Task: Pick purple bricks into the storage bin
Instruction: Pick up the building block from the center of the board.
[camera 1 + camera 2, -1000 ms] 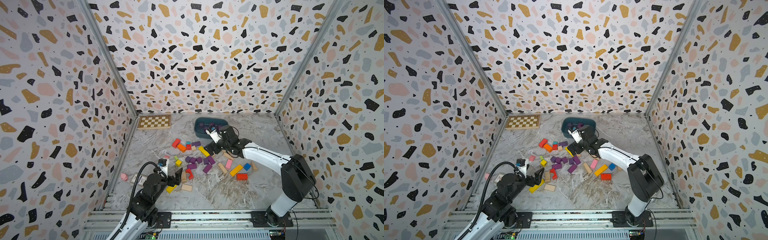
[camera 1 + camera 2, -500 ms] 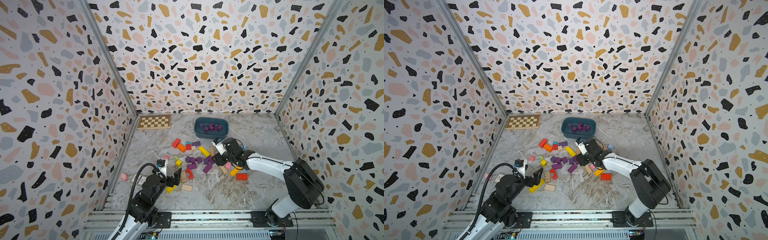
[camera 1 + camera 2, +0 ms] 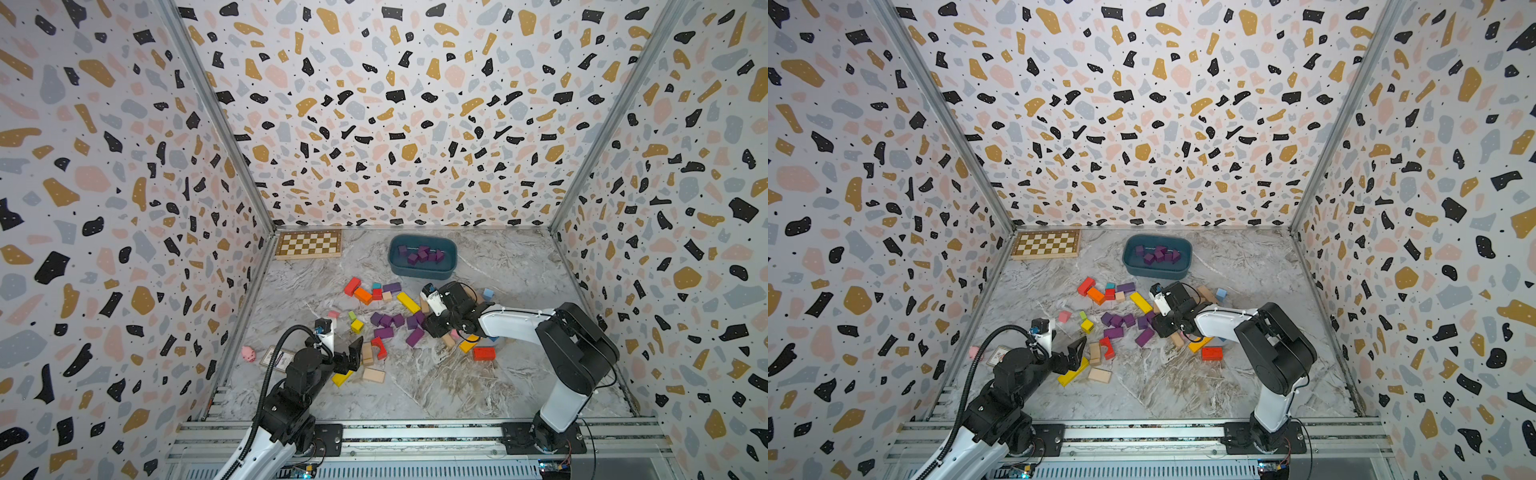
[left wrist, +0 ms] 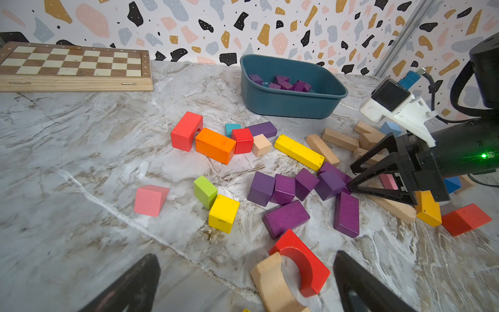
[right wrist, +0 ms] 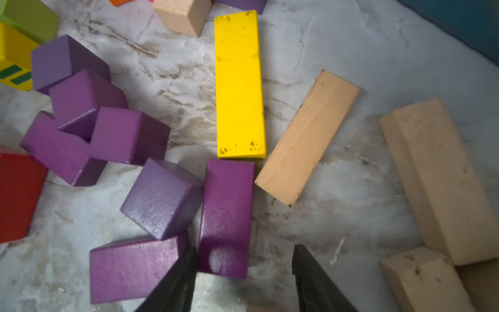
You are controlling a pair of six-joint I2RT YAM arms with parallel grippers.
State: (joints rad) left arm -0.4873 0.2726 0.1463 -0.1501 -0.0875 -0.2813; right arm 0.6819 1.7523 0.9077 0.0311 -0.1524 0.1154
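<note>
The teal storage bin [image 3: 422, 272] [image 3: 1156, 272] [image 4: 286, 105] stands at the back and holds several purple bricks [image 3: 422, 254]. More purple bricks [image 3: 386, 322] [image 3: 1119, 322] [image 4: 283, 189] lie in a loose cluster mid-table. My right gripper [image 3: 430, 328] [image 3: 1160, 328] [image 4: 350, 177] [image 5: 244, 248] is low at the right end of that cluster. Its jaws are open astride the near end of a purple bar [image 5: 226, 210]: one finger is against the bar's side, the other stands clear of it. My left gripper [image 3: 349, 359] [image 3: 1073, 357] [image 4: 247, 258] is wide open and empty.
A chessboard [image 3: 309, 244] lies at the back left. Red, orange, green and tan blocks surround the purple ones, and a yellow bar [image 5: 239, 83] and a tan bar [image 5: 307, 135] lie just beyond the gripped-at bar. A red arch [image 4: 302, 262] and a tan arch [image 4: 272, 283] lie under the left gripper.
My right arm has come down from in front of the bin to the purple cluster, its jaws narrowing around a purple bar. The left arm has not moved.
</note>
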